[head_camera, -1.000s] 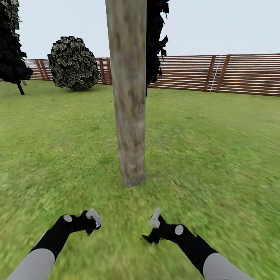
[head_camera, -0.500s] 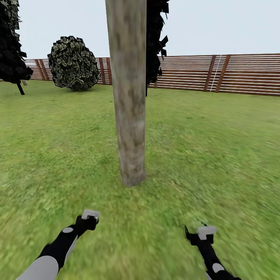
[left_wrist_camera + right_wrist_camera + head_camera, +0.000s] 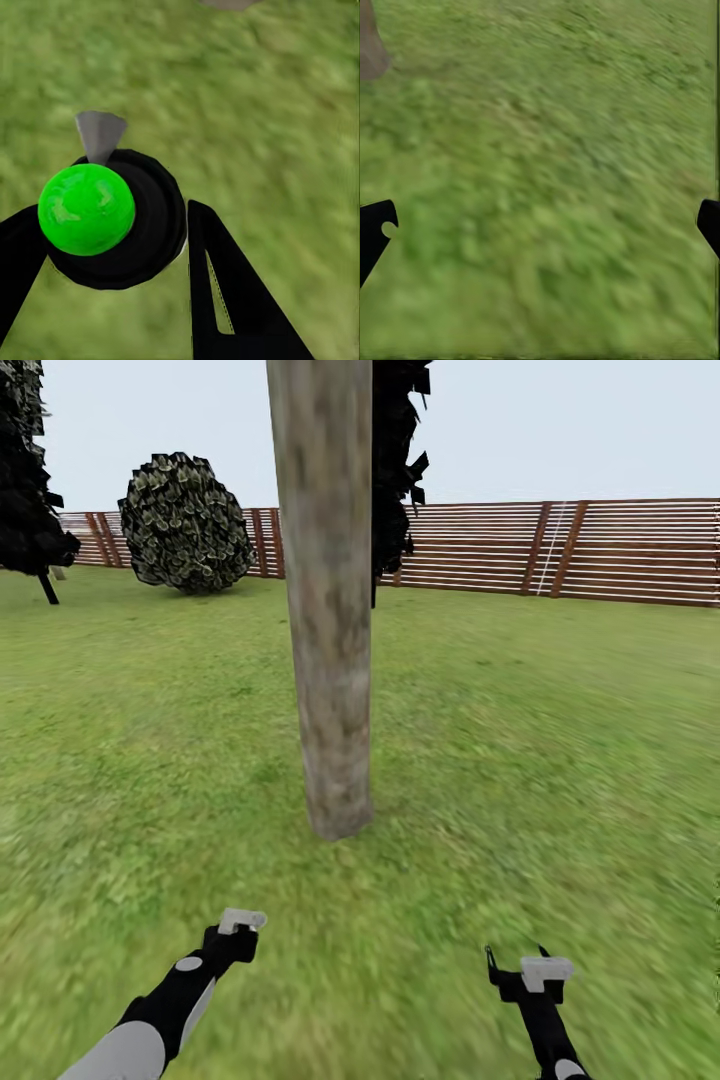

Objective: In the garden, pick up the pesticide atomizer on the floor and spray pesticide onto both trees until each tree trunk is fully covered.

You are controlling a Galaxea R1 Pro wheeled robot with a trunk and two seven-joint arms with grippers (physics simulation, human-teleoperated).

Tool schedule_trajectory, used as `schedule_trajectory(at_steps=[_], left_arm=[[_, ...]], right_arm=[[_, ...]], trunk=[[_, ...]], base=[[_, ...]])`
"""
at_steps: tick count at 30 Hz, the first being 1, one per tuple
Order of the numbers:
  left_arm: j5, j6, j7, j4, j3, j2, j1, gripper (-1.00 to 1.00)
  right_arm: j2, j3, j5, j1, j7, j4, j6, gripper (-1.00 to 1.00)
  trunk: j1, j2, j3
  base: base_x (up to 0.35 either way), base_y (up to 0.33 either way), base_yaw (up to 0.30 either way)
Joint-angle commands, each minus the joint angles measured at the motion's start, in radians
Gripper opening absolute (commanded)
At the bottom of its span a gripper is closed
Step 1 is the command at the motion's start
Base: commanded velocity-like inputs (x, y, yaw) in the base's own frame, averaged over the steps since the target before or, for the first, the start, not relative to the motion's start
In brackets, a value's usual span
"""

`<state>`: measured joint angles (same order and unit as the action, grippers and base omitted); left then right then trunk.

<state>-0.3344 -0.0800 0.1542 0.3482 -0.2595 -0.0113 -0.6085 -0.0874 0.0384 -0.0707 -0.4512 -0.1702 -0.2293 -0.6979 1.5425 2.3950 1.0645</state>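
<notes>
L gripper (image 3: 150,247) clamped atomizer (image 3: 112,221), nozzle aimed twd trunk (image 3: 328,600) just ahead on grass (image 3: 520,740), prob. ready to spray. R gripper (image 3: 540,225) wide, empty, held aside.

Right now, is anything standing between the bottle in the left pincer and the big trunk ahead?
Nothing visible: only bare green grass lies between the dark green-dotted atomizer, held in the left pincer, and the thick mottled grey-brown trunk.
</notes>
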Motion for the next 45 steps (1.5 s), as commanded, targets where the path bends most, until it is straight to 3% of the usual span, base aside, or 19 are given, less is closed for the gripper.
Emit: schedule_trajectory(at_steps=[1,4,7,19,27,28,30,33,36,38,43,44,45], left_arm=[[0.001,0.002,-0.004,0.000,-0.001,0.000,-0.001,-1.00],[0.013,0.014,-0.027,-0.002,-0.008,-0.007,-0.002,-1.00],[0.052,0.020,-0.036,-0.006,-0.007,-0.004,0.002,-1.00],[0.058,0.024,-0.039,-0.005,-0.004,-0.001,0.006,-1.00],[0.052,0.030,-0.039,-0.003,-0.004,0.000,0.007,-1.00],[0.051,0.035,-0.040,-0.004,-0.003,0.000,0.007,-1.00],[0.053,0.132,-0.091,0.003,-0.001,0.004,-0.005,-1.00],[0.050,0.170,-0.109,0.019,0.002,0.033,-0.021,-1.00],[0.001,0.181,-0.111,0.024,0.019,0.106,-0.042,-1.00],[-0.026,0.192,-0.110,0.026,0.043,0.124,-0.046,-1.00],[-0.037,0.276,-0.103,0.078,0.052,0.108,-0.064,-1.00],[-0.036,0.300,-0.101,0.102,0.052,0.091,-0.065,-1.00],[-0.036,0.342,-0.079,0.132,0.051,0.051,-0.067,-1.00]], right_arm=[[0.000,0.000,0.000,0.000,0.000,0.001,0.000,1.00],[0.000,0.000,0.000,0.000,0.000,0.002,0.000,1.00],[0.001,0.000,0.000,0.000,0.000,0.008,0.000,1.00],[0.004,0.000,0.000,0.000,0.001,0.016,0.000,1.00],[0.009,0.001,-0.002,0.000,0.000,0.045,0.000,1.00],[0.009,0.001,-0.002,0.000,0.000,0.045,0.000,1.00],[0.009,0.001,-0.003,0.000,0.000,0.046,0.000,1.00],[0.010,0.001,-0.004,0.000,0.000,0.047,0.000,1.00],[0.011,0.003,-0.004,0.000,0.001,0.048,0.000,1.00],[0.011,0.003,-0.004,0.000,0.001,0.048,0.000,1.00],[0.011,0.003,-0.004,0.000,0.000,0.048,0.000,1.00],[0.011,0.003,-0.004,0.000,0.000,0.048,0.000,1.00],[0.011,0.003,-0.004,0.000,0.000,0.048,0.000,1.00]], trunk=[[0.000,0.000,0.000],[0.000,0.000,0.000],[0.000,0.000,0.000],[0.000,0.000,0.000],[0.000,0.000,0.000],[0.000,0.000,0.000],[0.000,0.000,0.000],[0.000,0.000,0.000],[0.000,0.000,0.000],[0.000,0.000,0.000],[0.000,0.000,0.000],[0.000,0.000,0.000],[0.000,0.000,0.000]], base=[[0.000,0.000,-0.233],[0.000,0.000,-0.271],[0.000,0.000,-0.293],[0.098,0.000,-0.295],[0.206,0.000,-0.051],[0.000,0.000,0.000],[0.000,0.000,0.000],[0.000,0.000,0.000],[0.000,0.000,0.000],[0.000,0.000,0.000],[0.000,0.000,0.000],[0.000,0.000,0.000],[0.000,0.000,0.000]])
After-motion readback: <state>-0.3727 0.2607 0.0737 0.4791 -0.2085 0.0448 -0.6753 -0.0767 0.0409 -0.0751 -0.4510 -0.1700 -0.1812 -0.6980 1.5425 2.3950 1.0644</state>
